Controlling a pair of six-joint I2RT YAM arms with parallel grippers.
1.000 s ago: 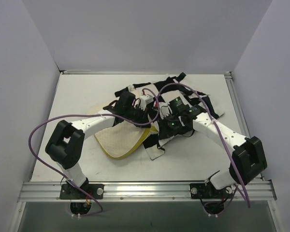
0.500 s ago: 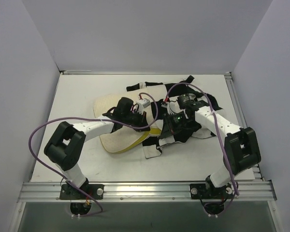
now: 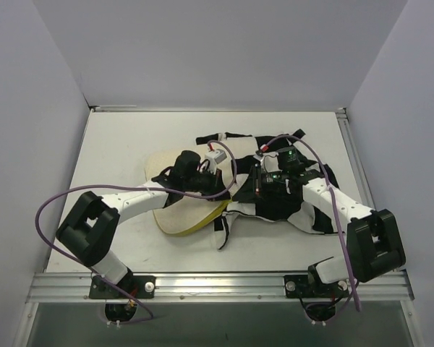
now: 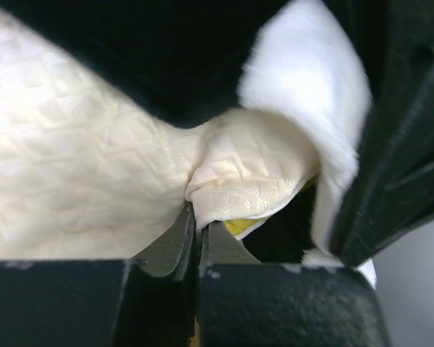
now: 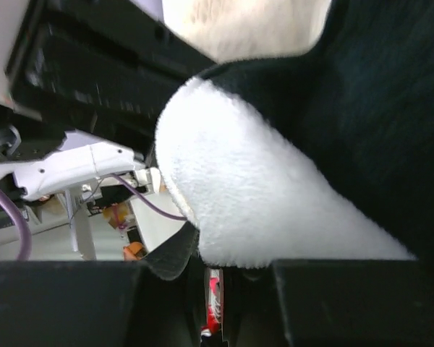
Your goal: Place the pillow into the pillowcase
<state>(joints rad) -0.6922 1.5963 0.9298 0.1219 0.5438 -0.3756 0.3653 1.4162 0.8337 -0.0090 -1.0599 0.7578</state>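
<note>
We see a cream pillow and a black-and-white pillowcase spreading under the left claw [image 3: 218, 189] and the right claw [image 3: 254, 189], pale grey walls [image 3: 217, 50] beyond both, and a silver metal rail [image 3: 217, 283] well behind them.

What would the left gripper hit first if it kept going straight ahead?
The left gripper is shut on a fold of the cream quilted pillow, so that comes first. Right behind it, probably, is the fluffy black-and-white checkered pillowcase.

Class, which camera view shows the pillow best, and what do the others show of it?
Top external: it shows the pillow, its exposed cream part and yellow edge, with the rest under the pillowcase. Left wrist shows only pinched quilted fabric close up; right wrist shows just a cream sliver at top.
</note>
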